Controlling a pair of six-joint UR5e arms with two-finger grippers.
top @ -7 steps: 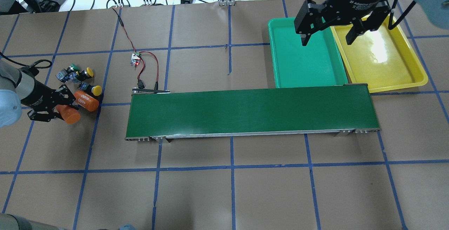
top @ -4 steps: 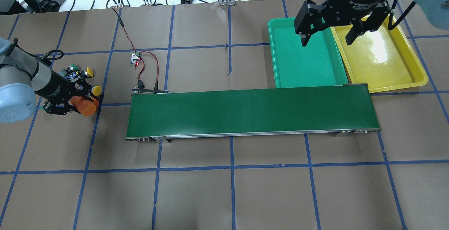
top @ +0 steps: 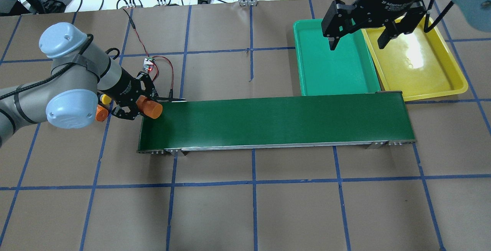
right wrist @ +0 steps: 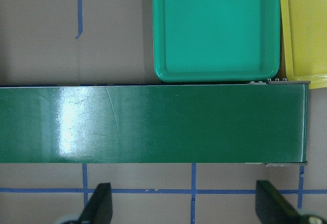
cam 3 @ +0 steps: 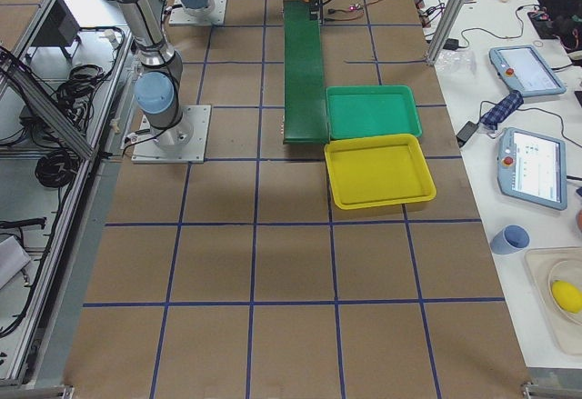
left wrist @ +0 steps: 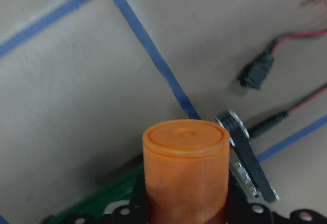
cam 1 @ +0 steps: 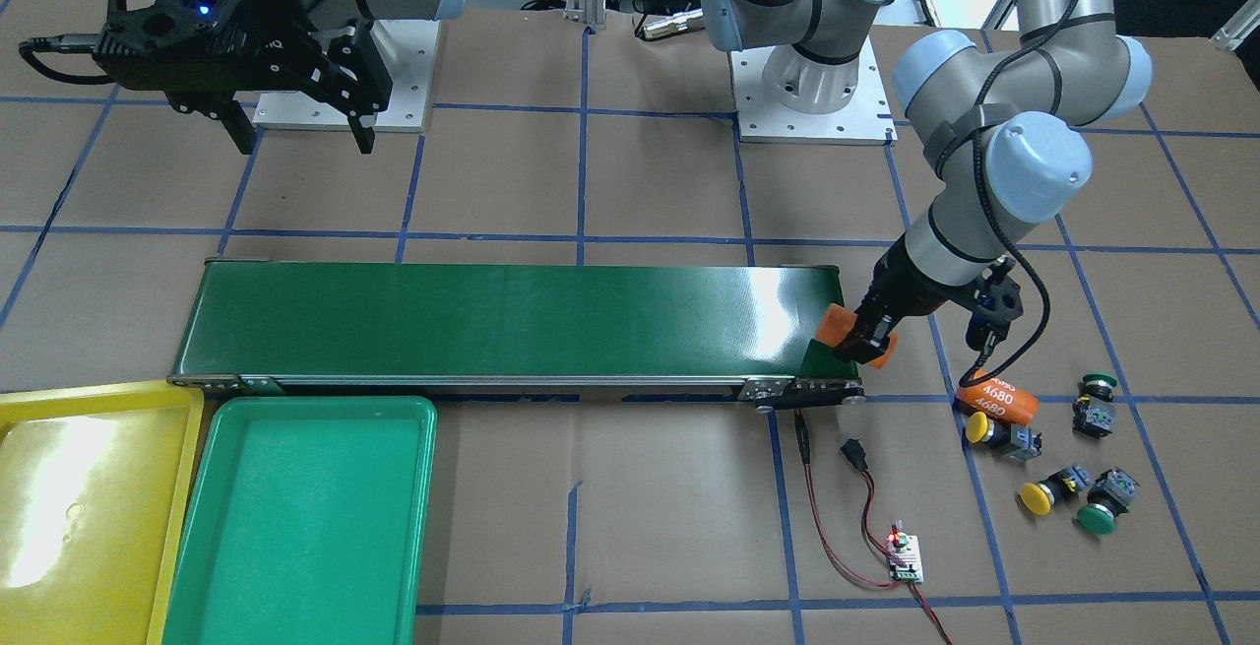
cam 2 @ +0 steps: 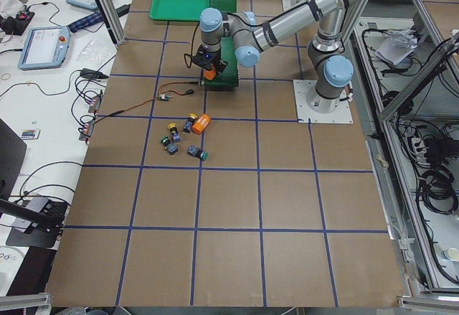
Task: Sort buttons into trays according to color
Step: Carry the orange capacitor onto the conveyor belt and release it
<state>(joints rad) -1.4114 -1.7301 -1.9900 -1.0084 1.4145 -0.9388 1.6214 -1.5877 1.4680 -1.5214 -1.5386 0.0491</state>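
Two yellow-capped buttons point(cam 1: 996, 431) point(cam 1: 1048, 492) and two green-capped buttons point(cam 1: 1104, 507) point(cam 1: 1095, 399) lie loose on the brown table by the conveyor's end. In the overhead view only one yellow cap point(top: 104, 99) shows; my left arm hides the others. My left gripper point(top: 142, 107) is shut on a plain orange cylinder point(top: 150, 108) at the belt's left end, seen close in the left wrist view point(left wrist: 185, 173). My right gripper point(top: 358, 44) is open and empty high above the belt near the green tray point(top: 333, 67) and the yellow tray point(top: 422, 71).
The long dark-green conveyor belt point(top: 276, 122) runs from the button side to the trays. A second orange cylinder marked "4680" point(cam 1: 996, 397) lies beside the buttons. A small circuit board point(top: 149, 64) with red and black wires sits behind the belt's left end.
My left arm has swung right from the button cluster, carrying the orange cylinder to the conveyor's left end. My right arm has not moved.
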